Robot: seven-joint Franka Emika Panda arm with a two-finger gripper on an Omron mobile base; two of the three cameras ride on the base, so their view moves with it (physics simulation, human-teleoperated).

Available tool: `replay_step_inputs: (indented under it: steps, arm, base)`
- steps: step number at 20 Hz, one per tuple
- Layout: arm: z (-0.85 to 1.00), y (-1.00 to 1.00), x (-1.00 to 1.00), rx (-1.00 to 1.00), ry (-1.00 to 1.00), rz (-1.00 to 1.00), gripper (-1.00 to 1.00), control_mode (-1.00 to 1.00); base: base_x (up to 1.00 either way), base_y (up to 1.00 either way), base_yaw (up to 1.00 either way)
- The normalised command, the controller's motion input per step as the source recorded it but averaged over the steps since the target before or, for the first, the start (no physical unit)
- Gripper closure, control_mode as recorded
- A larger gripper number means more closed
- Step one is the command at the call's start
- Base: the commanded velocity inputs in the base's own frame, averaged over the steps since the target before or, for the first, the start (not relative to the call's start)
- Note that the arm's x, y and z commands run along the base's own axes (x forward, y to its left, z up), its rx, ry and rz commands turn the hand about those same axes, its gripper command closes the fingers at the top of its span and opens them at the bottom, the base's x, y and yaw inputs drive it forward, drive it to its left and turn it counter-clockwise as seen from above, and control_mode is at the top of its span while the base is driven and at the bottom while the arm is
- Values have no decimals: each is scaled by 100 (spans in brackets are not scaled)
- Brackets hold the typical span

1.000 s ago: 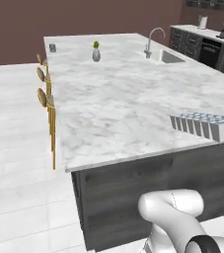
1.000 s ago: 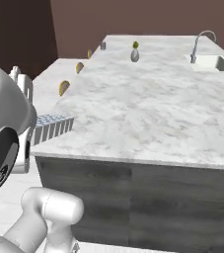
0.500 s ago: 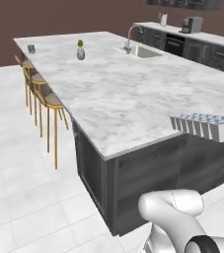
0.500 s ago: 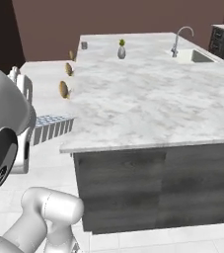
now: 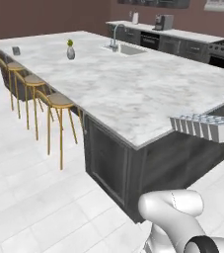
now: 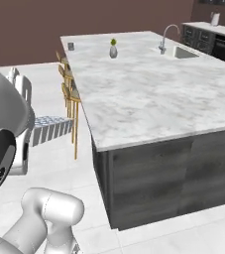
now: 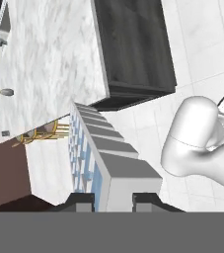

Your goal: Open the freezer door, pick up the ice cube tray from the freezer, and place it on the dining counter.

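A floor of large white tiles (image 5: pixel 29 197) is seen across the lower left of the left base view, and a dark reddish-brown wall (image 6: pixel 84 17) is seen along the top of the right base view. Gold-framed bar stools (image 5: pixel 59 101) are lined up at centre left, and dark cabinets (image 5: pixel 182 44) with a pale worktop are set along the wall at upper right.

The ice cube tray (image 5: pixel 205 126) hangs beside the dining counter (image 5: pixel 133 94), with stools (image 5: pixel 59 101) along its left side.
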Motion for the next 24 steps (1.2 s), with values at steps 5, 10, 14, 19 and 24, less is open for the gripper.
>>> replay_step_inputs:
  steps: [5, 10, 14, 19, 24]
  arm:
    - [0, 0, 0, 0, 0, 0, 100, 100]
    - [0, 0, 0, 0, 0, 0, 100, 100]
    - [0, 0, 0, 0, 0, 0, 100, 100]
    - [0, 0, 0, 0, 0, 0, 100, 100]
    - [0, 0, 0, 0, 0, 0, 100, 100]
  base:
    - [28, 100, -38]
    - [51, 100, -41]
    - [62, 100, -39]
    - [53, 100, -38]
    - [40, 100, -38]
